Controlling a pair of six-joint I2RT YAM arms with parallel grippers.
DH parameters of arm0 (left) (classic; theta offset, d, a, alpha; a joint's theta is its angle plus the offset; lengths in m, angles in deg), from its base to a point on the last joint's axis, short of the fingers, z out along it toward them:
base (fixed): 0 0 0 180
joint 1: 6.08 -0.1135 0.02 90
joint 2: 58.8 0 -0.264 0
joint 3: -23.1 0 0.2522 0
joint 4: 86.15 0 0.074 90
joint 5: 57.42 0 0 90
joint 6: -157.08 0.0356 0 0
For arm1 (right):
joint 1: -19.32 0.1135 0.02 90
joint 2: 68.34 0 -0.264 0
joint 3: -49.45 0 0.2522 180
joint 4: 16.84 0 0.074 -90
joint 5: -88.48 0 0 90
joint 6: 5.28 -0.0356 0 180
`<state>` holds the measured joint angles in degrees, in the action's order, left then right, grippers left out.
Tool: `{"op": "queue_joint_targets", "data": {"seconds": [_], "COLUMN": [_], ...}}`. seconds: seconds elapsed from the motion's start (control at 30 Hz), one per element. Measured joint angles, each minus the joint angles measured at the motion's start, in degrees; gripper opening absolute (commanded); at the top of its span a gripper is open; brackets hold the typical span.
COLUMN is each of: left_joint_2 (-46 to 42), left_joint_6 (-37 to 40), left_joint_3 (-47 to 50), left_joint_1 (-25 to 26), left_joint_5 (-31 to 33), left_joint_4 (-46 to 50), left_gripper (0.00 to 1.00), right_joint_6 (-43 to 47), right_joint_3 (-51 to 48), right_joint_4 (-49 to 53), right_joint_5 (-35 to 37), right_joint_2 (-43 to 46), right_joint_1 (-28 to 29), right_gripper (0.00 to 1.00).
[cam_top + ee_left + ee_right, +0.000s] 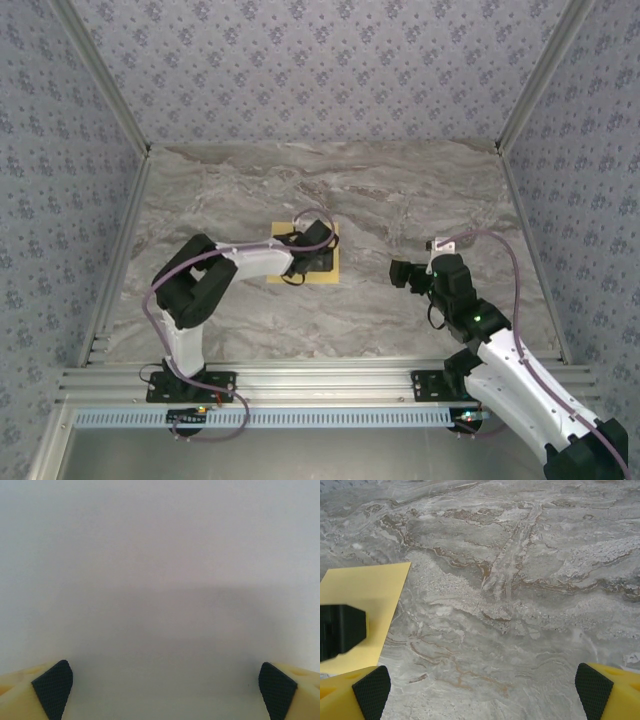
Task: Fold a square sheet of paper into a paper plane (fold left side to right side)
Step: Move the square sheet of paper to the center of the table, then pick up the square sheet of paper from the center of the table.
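Top external: left gripper (312, 252) is down, jaws wide, on the square sheet of paper (331, 268) at centre.
An off-edge pinch could be crumpling or skidding it; right gripper (397, 272), also released, is idling at its three o'clock.

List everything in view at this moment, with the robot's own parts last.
square sheet of paper: one, mustard yellow, flat on the table left of centre, under the left gripper
table: one, grey-brown marble pattern, fills the enclosure floor
walls: three, blue-grey floral pattern, at the back and both sides
metal rail: one, silver, along the near edge
arms: two, white and black, bases bolted to the rail
left gripper: one, yellow fingers with black pads, open, on the sheet
right gripper: one, same colours, open, above bare table to the right of the sheet
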<state>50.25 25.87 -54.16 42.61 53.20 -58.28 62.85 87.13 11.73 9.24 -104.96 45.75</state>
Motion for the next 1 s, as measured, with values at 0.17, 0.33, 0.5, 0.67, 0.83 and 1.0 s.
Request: {"op": "queue_joint_targets", "data": {"seconds": [0.17,0.33,0.5,0.67,0.83,1.0], "left_joint_2": [-1.81,-5.33,-14.97,-26.56,-29.88,-30.05], "left_joint_6": [-2.99,-4.55,-5.14,-8.09,-12.74,-14.53], "left_joint_3": [1.18,2.47,7.69,18.56,30.05,31.74], "left_joint_1": [3.21,3.52,2.86,-1.86,-6.49,-7.82], "left_joint_5": [-0.31,-4.59,-7.30,-14.49,-23.54,-27.91], "left_joint_4": [1.22,5.51,6.51,-1.14,-12.37,-17.73], "left_gripper": [0.98,0.98,0.98,0.98,0.95,0.94], "right_joint_6": [-1.22,-2.38,-3.26,-3.15,-2.51,-2.51], "right_joint_3": [-0.09,-0.02,3.43,12.66,24.39,33.79], "right_joint_4": [0.04,-0.02,-0.22,-2.73,-6.16,-8.22], "right_joint_5": [0.00,-0.04,-1.38,-2.78,-3.10,-4.09], "right_joint_2": [-0.57,-4.83,-16.04,-31.82,-47.84,-60.41], "right_joint_1": [0.24,0.59,1.33,4.42,8.31,10.19], "right_gripper": [1.00,1.00,1.00,1.00,1.00,1.00]}}
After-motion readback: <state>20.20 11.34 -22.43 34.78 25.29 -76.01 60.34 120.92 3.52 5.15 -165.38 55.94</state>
